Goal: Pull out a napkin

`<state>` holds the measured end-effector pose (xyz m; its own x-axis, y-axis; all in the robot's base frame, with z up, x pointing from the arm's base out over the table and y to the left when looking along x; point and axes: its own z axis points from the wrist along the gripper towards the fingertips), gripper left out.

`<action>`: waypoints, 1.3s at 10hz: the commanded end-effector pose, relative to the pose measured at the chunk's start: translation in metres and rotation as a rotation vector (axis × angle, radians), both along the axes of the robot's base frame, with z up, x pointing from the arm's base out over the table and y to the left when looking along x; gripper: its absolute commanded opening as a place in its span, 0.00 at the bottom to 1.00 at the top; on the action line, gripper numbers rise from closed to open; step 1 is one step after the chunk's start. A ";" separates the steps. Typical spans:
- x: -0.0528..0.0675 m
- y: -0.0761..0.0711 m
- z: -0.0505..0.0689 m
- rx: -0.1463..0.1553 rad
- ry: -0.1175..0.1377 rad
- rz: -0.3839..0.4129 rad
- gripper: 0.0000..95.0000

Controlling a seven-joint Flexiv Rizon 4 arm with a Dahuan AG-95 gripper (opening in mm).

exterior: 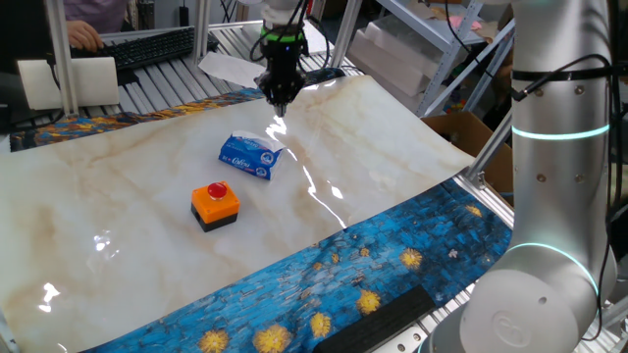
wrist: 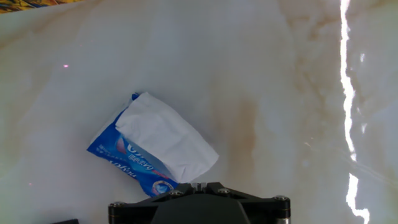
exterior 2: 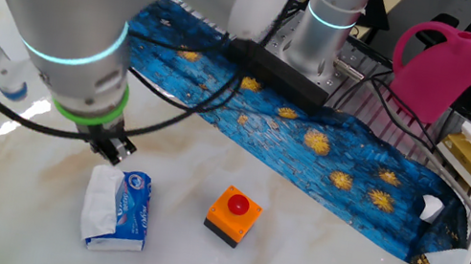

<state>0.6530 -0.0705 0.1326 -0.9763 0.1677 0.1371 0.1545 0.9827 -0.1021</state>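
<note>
In one fixed view, the napkin was seen crumpled white atop the blue packet, just below the closed, empty hand. In the other fixed view, the napkin lay just beneath the hand. In the hand view, the napkin was draped over the packet on the marble tabletop.

Napkin hides much of the blue packet.

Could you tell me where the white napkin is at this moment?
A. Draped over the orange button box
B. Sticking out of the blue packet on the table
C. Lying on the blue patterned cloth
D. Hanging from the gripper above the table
B: the napkin sticks out of and lies over the blue packet on the marble table, with the gripper above it, not holding it.
</note>
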 end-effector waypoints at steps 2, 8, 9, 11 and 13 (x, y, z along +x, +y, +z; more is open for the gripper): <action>0.006 0.001 -0.023 0.008 -0.012 0.012 0.00; 0.012 -0.004 -0.057 0.019 -0.058 0.043 0.00; 0.012 -0.004 -0.059 0.020 -0.062 0.044 0.00; 0.013 -0.005 -0.064 0.025 -0.060 0.035 0.00; 0.013 -0.007 -0.074 0.028 -0.067 0.034 0.00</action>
